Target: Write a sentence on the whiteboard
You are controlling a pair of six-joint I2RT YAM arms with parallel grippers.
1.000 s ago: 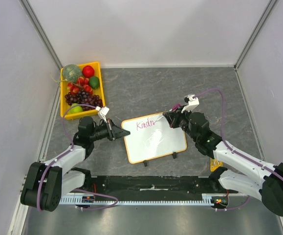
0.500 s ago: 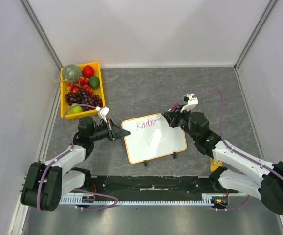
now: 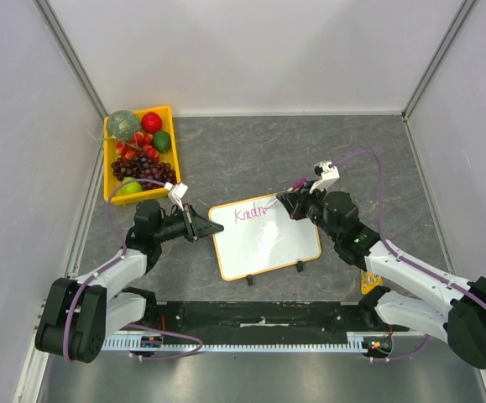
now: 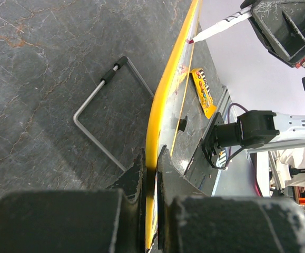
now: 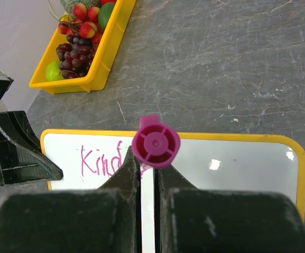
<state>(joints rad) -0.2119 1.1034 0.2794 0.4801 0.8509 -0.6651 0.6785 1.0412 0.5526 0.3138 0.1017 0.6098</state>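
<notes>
Left fingers point(image 4: 134, 176) are pinched on the whiteboard point(image 3: 268, 243) at its short edge, one pad on each face of the yellow frame; the left gripper point(image 3: 206, 227) reaches in from the side. From that wrist the board shows edge-on, running straight away from the fingertips. A bent wire stand point(image 4: 94, 91) lies on the grey table point(image 3: 310, 143) just beside those fingers, on the board's back side. Right fingers point(image 5: 127, 171) are pressed together on a marker point(image 5: 156, 142). The right gripper point(image 5: 147, 169) is over the board's far long edge, toward the end away from the left fingers. The marker's pink butt end pokes up just above the fingertips, and the barrel is hidden between them in that wrist view. From the left wrist, the white barrel slants down out of the right fingers with its pink tip at the board face; cannot tell if it touches. Sentence point(image 3: 251, 212) reads "Kindn" only, in pink, along the strip of board between the two grippers, with the last letter just beside the marker tip. The right wrist view shows "Kind", the rest covered by its own fingers. Two black clips point(image 3: 300, 267) sit on the long edge away from the right fingertips. A yellow fruit tray point(image 3: 106, 168) lies beyond the left gripper, well apart from the board.
</notes>
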